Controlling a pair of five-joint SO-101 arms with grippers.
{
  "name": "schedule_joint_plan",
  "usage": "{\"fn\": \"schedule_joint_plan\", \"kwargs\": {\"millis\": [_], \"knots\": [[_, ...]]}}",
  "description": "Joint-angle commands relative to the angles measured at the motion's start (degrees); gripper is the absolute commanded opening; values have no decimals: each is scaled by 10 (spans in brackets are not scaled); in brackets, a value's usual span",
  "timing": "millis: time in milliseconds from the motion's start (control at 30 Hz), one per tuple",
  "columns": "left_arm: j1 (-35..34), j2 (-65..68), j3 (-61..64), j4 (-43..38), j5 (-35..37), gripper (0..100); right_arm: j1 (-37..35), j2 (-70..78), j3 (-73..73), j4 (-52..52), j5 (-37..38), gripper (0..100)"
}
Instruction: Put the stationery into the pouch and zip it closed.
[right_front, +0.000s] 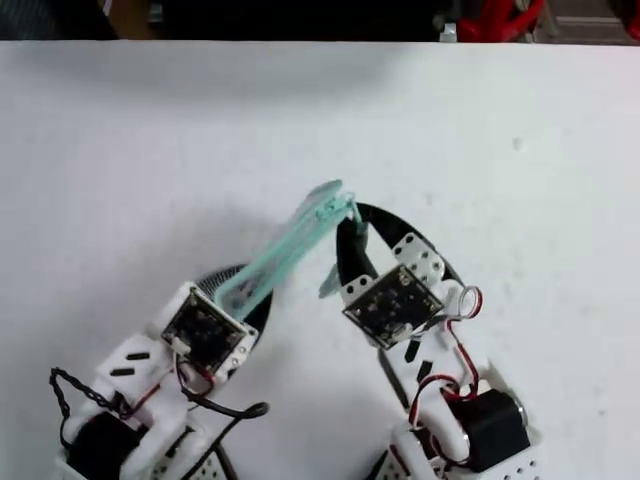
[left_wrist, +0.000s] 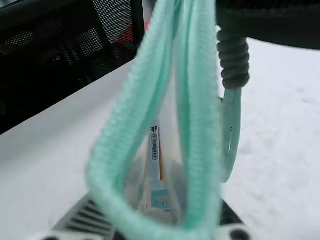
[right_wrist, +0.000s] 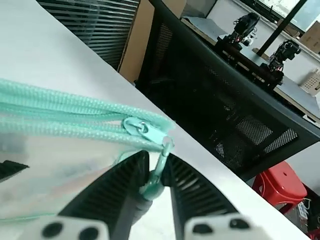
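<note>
Left arm (right_front: 150, 352) & right arm (right_front: 420, 262): white plastic shells, blk servos, red/blk/white wires, small screws; jaws blk, ribbed.

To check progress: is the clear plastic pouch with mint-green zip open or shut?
Open: on the clear plastic pouch, the mint-green zip edges gape apart; stationery shows inside.

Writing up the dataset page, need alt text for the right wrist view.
The right gripper pinches the teal pull tab hanging from the zipper of a clear pouch. Behind lie the white table and a black mesh chair.
</note>
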Motion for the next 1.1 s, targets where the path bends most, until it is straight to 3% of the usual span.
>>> {"fn": "schedule_joint_plan", "kwargs": {"millis": [0, 433, 867, 1067], "knots": [[7, -7, 2, -52, 11, 18, -18, -7, -23, 9, -4, 18], [8, -7, 18, -34, 9, 20, -23, 30, -168, 4, -5, 17], [3, -7, 18, -37, 9, 20, -231, 251, -352, 185, -94, 17], [3, -7, 18, -38, 9, 20, -262, 332, -443, 295, -95, 17]]}}
